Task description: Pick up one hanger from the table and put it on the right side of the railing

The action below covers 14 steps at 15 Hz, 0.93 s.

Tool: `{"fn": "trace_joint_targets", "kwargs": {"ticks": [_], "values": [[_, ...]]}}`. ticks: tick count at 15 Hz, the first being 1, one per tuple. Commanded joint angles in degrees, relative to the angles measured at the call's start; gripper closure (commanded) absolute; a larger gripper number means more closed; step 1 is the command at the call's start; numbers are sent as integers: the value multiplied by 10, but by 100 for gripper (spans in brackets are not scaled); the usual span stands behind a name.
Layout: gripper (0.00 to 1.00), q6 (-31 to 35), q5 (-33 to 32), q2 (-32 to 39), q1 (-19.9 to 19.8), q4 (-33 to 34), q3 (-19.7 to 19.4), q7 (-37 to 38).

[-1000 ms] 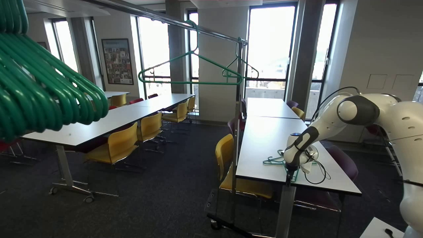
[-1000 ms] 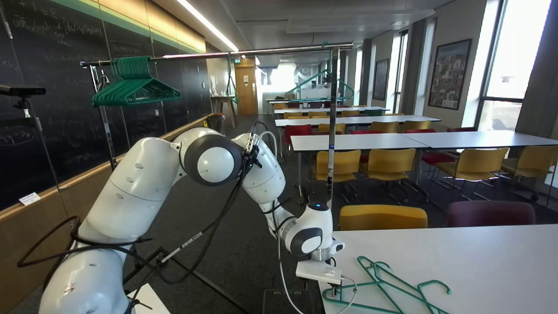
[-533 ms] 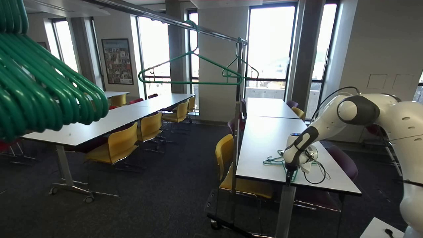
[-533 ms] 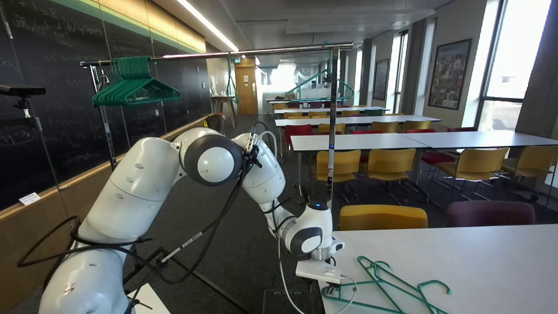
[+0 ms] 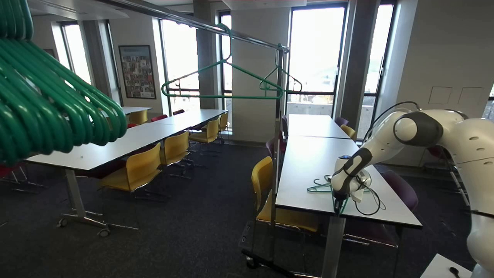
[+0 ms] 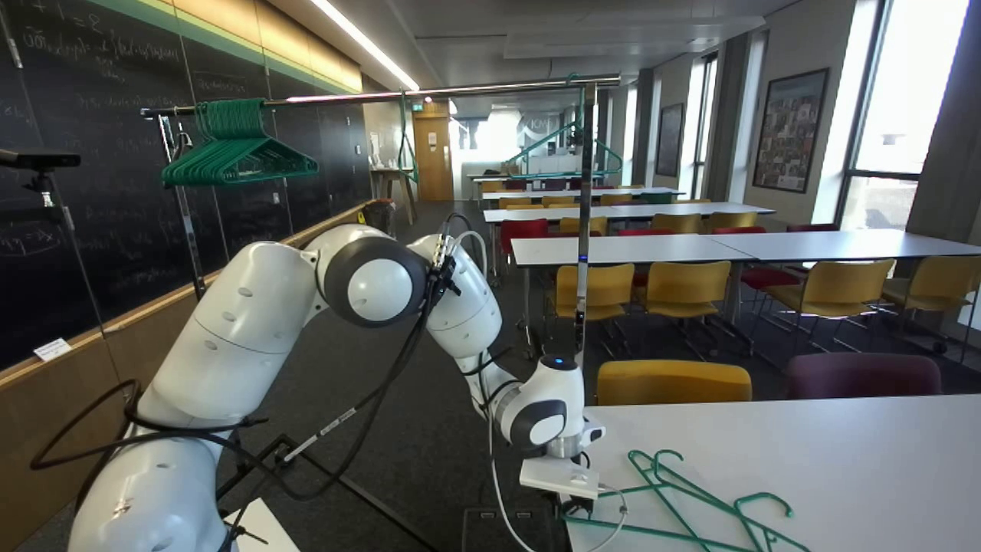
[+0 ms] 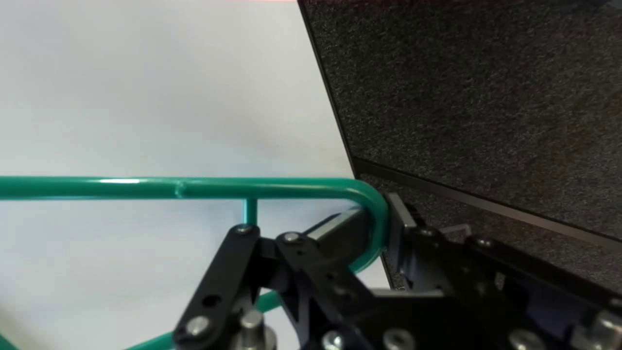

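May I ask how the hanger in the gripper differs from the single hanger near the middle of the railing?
The gripped hanger is roughly flat over the table; the single hanger hangs upright. The gripped hanger is held at one corner by the gripper; the single hanger hangs from the railing, clear of the gripper. Both have green, open frames.

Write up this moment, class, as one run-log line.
tool: closed on green hanger, at corner | place: edge of table | also on table: second hanger | pending: hang on right side of railing
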Motion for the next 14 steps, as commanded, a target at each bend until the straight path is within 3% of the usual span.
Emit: {"fn": "trace_joint_targets", "kwargs": {"ticks": [1, 3, 4, 5, 14], "values": [[97, -5, -2, 1, -4, 4, 4, 2], [92, -4, -5, 0, -1, 4, 1, 4], [96, -4, -4, 0, -1, 4, 1, 6], [67, -5, -4, 0, 0, 5, 0, 7], [0, 3, -8, -13, 4, -9, -5, 14]]}}
